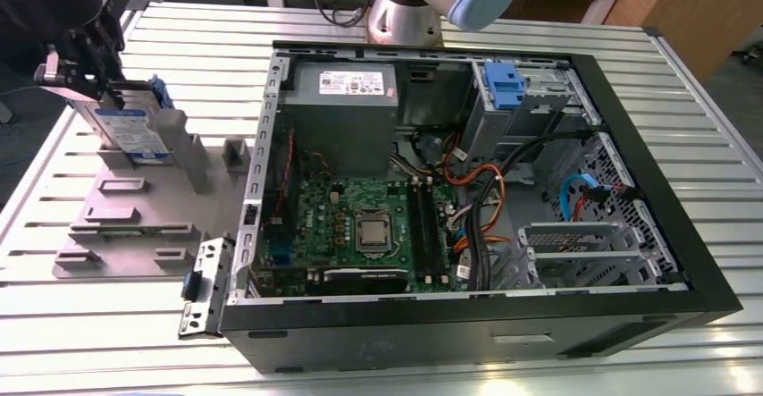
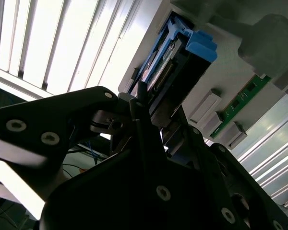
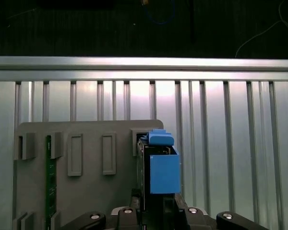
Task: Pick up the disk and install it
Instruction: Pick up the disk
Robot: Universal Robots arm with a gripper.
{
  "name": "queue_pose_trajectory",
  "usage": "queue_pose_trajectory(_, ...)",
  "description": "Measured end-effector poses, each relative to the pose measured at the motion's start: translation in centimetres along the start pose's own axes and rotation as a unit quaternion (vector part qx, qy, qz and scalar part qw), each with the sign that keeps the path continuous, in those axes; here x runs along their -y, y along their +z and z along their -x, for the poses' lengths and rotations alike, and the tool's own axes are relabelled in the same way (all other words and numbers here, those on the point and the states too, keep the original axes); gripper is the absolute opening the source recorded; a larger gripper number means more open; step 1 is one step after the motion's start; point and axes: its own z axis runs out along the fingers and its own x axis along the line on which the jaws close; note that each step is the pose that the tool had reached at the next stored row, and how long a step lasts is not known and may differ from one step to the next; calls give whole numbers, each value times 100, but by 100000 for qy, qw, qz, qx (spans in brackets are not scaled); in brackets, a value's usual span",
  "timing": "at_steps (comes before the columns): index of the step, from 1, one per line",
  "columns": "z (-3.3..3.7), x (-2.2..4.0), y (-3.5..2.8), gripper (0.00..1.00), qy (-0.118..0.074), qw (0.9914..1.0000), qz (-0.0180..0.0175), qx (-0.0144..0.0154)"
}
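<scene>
The tool (image 3: 156, 207) straddles one end of the disk (image 3: 162, 165), standing on edge in the grey holder (image 1: 125, 231) on the table (image 1: 71, 333), at the exterior view's left of the computer case (image 1: 477, 324); pick-up seems the step in hand, calling for a firm grip and a straight lift; whether the tool pinches it cannot be told, the contact being hidden.

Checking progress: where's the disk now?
The disk stands at the exterior view's left, in the grey holder beside the computer case, with the pincer at it.
</scene>
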Motion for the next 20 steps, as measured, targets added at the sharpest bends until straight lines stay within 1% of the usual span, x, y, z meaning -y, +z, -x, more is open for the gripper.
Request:
queue_pose_trajectory(8,-1,1,7,35,-485,99999,79,-46)
queue_pose_trajectory(20,-2,1,15,35,-701,99998,73,-50)
